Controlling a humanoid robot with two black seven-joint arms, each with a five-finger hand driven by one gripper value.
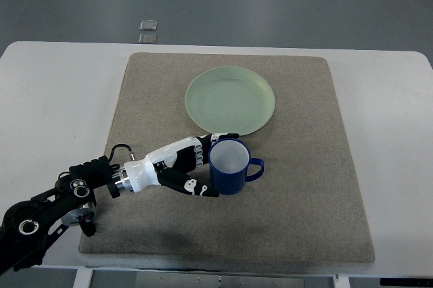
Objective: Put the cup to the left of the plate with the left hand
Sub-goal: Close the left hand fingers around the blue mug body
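A blue cup (229, 166) with a white inside stands upright on the grey-brown mat (304, 186), just in front of the pale green plate (230, 100). Its handle (255, 170) points right. My left hand (203, 165) reaches in from the lower left and is open around the cup's left side. The fingers (215, 140) are by its far rim and the thumb (197, 187) is by its near side. The cup's base appears to rest on the mat. The right arm is out of view.
The mat lies on a white table (54, 92). The left forearm (61, 200) crosses the mat's front left corner. Two small grey squares (148, 31) lie on the floor beyond the table's far edge.
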